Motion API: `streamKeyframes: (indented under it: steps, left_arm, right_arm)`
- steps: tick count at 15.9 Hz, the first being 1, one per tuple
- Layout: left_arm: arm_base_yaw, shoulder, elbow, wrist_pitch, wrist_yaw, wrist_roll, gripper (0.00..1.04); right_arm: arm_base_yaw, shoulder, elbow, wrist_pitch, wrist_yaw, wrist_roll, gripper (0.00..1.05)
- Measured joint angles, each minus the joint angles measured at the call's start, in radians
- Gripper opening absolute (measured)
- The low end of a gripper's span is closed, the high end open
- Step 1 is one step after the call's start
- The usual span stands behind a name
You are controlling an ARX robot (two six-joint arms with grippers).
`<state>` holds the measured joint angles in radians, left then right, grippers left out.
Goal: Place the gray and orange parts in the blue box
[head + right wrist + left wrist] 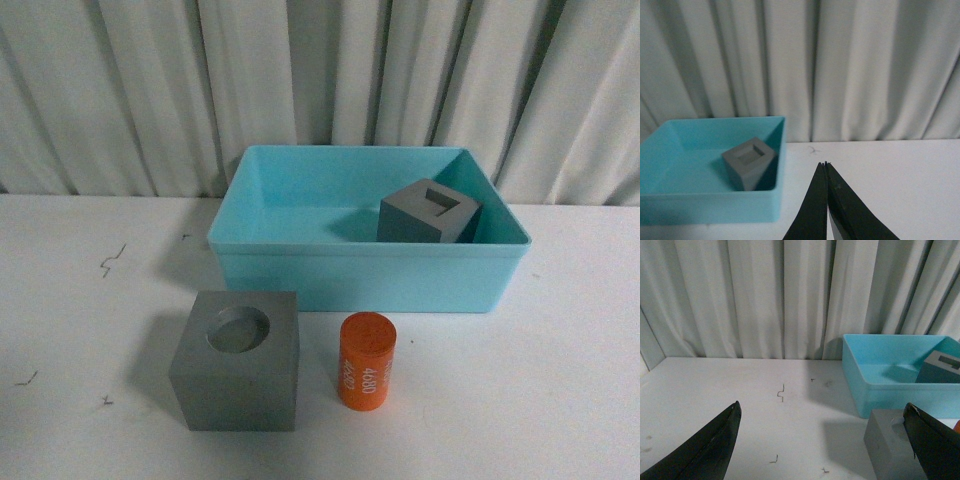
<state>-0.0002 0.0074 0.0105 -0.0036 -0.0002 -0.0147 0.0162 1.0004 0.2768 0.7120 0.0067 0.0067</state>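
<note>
In the front view's lower centre, the round-recess cube (238, 360) stands beside the orange cylinder (366, 360). The second gray cube (428, 212) sits inside the blue box (365, 270) (upper centre). The left gripper (822, 405) gapes wide, with the round-recess cube near 1 finger. The right gripper (825, 164) is pinched together on nothing, clear of the box.

A white desk (560, 400) fills the lower half of the front view, its top matte and lightly scuffed. A pale pleated curtain (120, 90) hangs along the far edge, its folds running straight down to the desk. Toward the left edge lies a small dark squiggle (110, 262). Nearer the near-left corner are a faint scratch (27, 379) and a tiny nick (106, 400). A speck (185, 236) lies close to the far edge.
</note>
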Motion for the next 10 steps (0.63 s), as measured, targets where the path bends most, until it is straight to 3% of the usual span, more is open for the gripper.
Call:
streamKeyframes:
  steps: [10]
  left_arm:
    - [0.000,0.000,0.000,0.000,0.000,0.000,0.98]
  right_arm:
    - [-0.016,-0.326,-0.200,-0.119,-0.005,0.000,0.02]
